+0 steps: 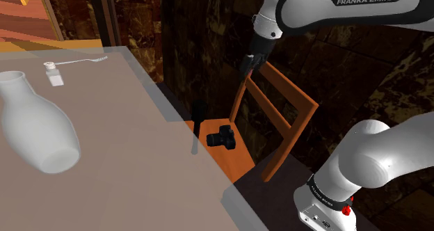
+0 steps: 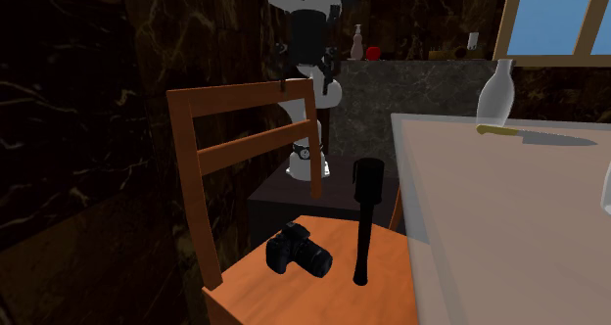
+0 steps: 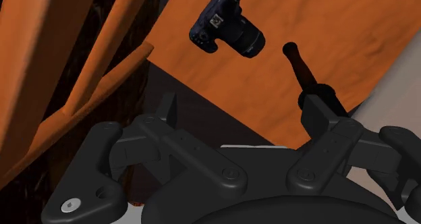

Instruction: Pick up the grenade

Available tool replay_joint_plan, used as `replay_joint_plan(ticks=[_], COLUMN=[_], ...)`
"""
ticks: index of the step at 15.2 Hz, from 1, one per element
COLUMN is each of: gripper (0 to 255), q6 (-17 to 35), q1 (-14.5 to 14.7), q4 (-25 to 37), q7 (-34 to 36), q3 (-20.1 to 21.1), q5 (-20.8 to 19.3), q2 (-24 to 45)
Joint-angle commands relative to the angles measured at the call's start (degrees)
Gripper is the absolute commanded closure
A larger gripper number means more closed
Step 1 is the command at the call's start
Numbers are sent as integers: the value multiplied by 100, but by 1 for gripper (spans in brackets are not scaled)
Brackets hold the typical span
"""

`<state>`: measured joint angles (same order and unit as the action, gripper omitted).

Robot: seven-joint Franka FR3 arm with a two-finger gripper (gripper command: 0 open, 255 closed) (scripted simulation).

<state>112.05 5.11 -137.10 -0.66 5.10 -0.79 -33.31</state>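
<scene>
Pale grey, the surface (image 1: 125,167) fills the shoulder view's lower left. Beside it, an orange wooden chair (image 2: 245,149) takes the second exterior view's centre. On its seat the black stick grenade (image 2: 365,225) stands upright near the surface's edge, with a black camera (image 2: 299,252) just beside it. The pincer (image 3: 241,113) hovers over the chair, fingers spread and pinching nothing.

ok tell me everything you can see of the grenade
The grenade is an all-black stick type: a thick cylindrical head atop a long thin handle. It stands nearly upright, handle end down on the orange chair seat, beside the black camera and close to the table. Nothing grips it.
</scene>
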Motion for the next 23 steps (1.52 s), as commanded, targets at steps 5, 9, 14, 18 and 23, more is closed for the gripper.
replay_joint_plan(ticks=[5,9,14,18,23], gripper=[0,0,0,0,0], q6=[873,1388,1932,2234,2589], q1=[188,275,373,391,386], q4=[135,381,844,796,616], q7=[472,773,1187,1285,1344], q3=[406,654,940,984,996], q5=[195,219,108,39,-35], q2=[925,1630,2571,2818,3001])
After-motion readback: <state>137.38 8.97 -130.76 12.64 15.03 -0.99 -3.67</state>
